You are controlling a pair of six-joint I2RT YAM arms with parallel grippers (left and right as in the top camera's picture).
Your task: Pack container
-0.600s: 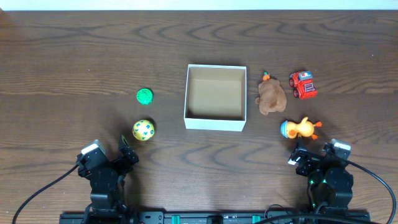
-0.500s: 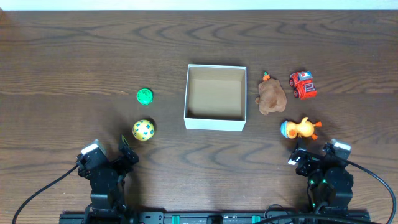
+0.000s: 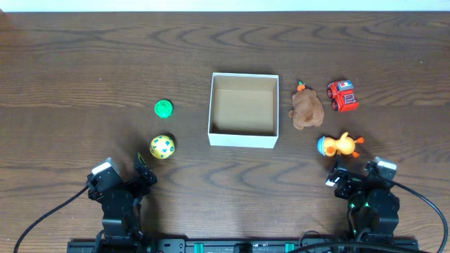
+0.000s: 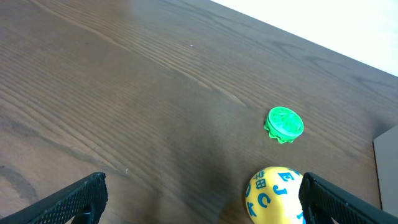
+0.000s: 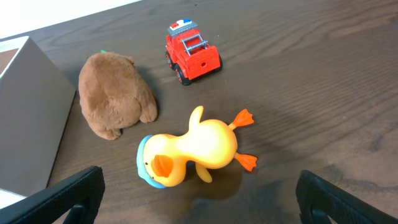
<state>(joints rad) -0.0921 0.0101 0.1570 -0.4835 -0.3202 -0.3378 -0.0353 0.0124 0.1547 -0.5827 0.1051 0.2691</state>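
The container [image 3: 243, 140], a square shallow white box with a tan inside, sits mid-table and looks empty; its wall shows in the right wrist view [image 5: 28, 118]. Left of it lie a green disc [image 3: 163, 107] and a yellow ball with blue letters [image 3: 162, 146]. Right of it lie a brown plush [image 3: 307, 110], a red toy truck [image 3: 342, 95] and a yellow duck [image 3: 339, 145]. My left gripper [image 3: 139, 169] is open, raised near the front edge; the ball [image 4: 277, 194] lies just beyond its right finger. My right gripper [image 3: 351, 172] is open, just short of the duck [image 5: 193, 149].
The dark wood table [image 3: 91, 77] runs wide to the left and behind the box. A pale strip [image 3: 225, 5] marks the far edge. The arm bases and cables sit at the near edge.
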